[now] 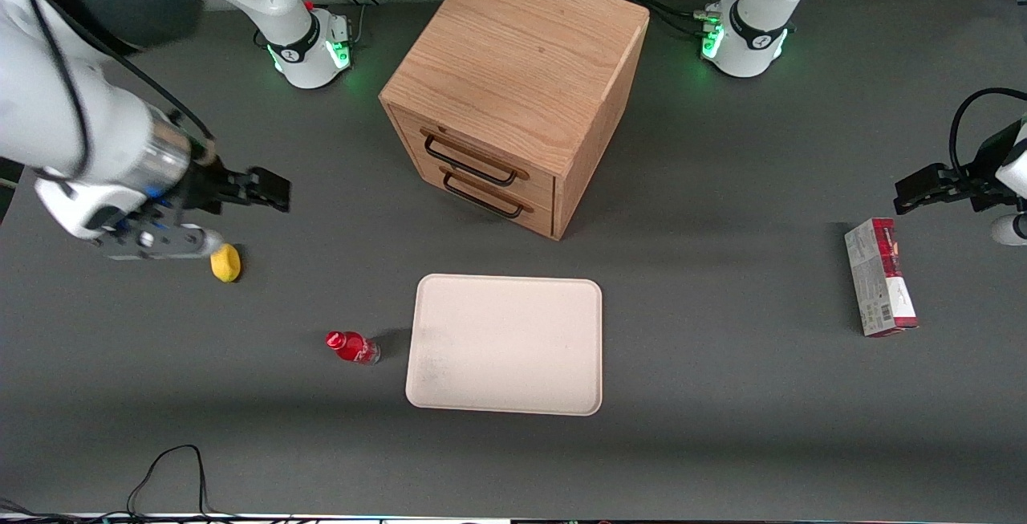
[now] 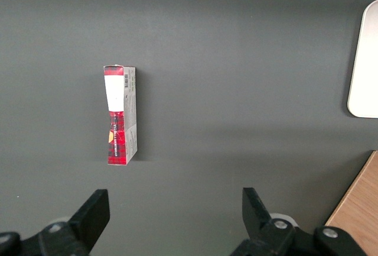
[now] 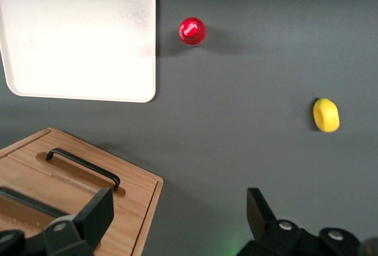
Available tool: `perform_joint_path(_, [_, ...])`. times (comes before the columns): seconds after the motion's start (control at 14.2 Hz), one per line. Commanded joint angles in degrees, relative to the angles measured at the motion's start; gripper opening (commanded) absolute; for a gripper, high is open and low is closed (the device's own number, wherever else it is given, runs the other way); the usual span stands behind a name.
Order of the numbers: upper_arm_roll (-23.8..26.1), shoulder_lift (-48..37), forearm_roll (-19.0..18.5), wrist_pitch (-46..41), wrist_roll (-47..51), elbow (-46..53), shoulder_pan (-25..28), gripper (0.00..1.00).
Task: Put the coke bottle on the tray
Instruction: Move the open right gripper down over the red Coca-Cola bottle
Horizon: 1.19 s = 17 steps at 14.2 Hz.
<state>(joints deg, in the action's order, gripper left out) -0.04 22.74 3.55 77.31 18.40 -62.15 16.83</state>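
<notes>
The coke bottle (image 1: 351, 347), small and red with a red cap, stands upright on the dark table beside the short edge of the tray (image 1: 505, 343); a narrow gap separates them. The tray is cream-pink and bare. My right gripper (image 1: 269, 188) is open and empty, held above the table toward the working arm's end, farther from the front camera than the bottle. In the right wrist view the gripper (image 3: 177, 203) shows spread jaws, with the bottle (image 3: 192, 31) and the tray (image 3: 77, 40) well ahead of them.
A yellow lemon (image 1: 225, 262) lies on the table just below my gripper, also in the right wrist view (image 3: 326, 114). A wooden drawer cabinet (image 1: 513, 83) stands farther from the camera than the tray. A red-and-white carton (image 1: 881, 275) lies toward the parked arm's end.
</notes>
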Motion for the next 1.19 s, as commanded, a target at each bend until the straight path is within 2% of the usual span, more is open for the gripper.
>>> perform_joint_path(0.0, [-0.7,2.6,-0.5,-3.2,0.2,5.2,-0.7,1.00])
perform_joint_path(0.21, [-0.7,5.5,-0.5,-1.0,0.1,5.2,-0.8,1.00])
perform_joint_path(0.56, [-0.8,14.9,-0.7,10.6,0.8,7.1,-0.9,1.00])
perform_joint_path(0.77, [-0.7,23.1,-2.4,14.8,0.8,12.6,-0.8,1.00])
perform_joint_path(1.12, [-0.5,29.1,-5.3,19.8,0.4,12.9,0.1,0.99])
